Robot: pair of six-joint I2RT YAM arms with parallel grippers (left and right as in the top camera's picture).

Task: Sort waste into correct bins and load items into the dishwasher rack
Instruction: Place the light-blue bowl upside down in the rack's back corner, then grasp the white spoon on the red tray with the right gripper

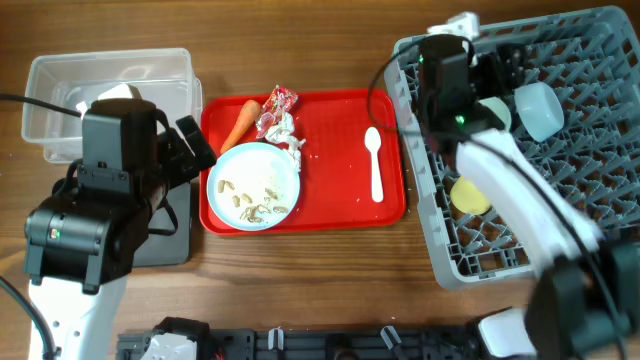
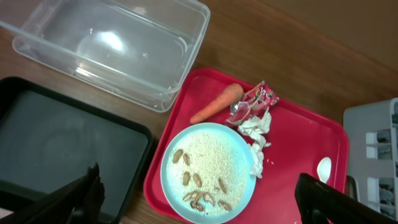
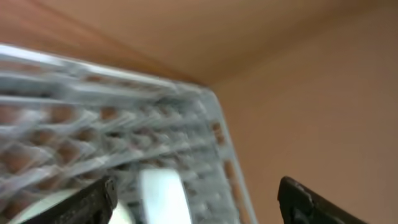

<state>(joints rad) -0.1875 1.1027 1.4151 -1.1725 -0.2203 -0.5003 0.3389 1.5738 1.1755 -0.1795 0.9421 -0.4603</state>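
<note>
On the red tray, a pale blue-white plate [image 1: 253, 186] holds beige seed scraps [image 1: 250, 205]. Beside it lie an orange carrot [image 1: 238, 122], a red-and-white wrapper [image 1: 277, 108], white tissue [image 1: 291, 143] and a white spoon [image 1: 375, 165]. The left wrist view shows the plate [image 2: 208, 168], carrot [image 2: 217, 102], wrapper [image 2: 256, 99] and tissue [image 2: 256, 134]. My left gripper [image 2: 205, 205] is open and empty above the plate's left edge. The grey rack [image 1: 560, 210] holds a light blue bowl [image 1: 540, 108], a pale green bowl [image 1: 493, 113] and a yellow-green cup [image 1: 470, 195]. My right gripper [image 3: 199, 199] is open and empty over the rack's far left corner.
The clear tub [image 1: 110, 85] stands at the far left, with the black tray [image 1: 172, 235] in front of it, partly under my left arm. The red tray [image 1: 340, 210] lies between the bins and the rack. The right wrist view is blurred.
</note>
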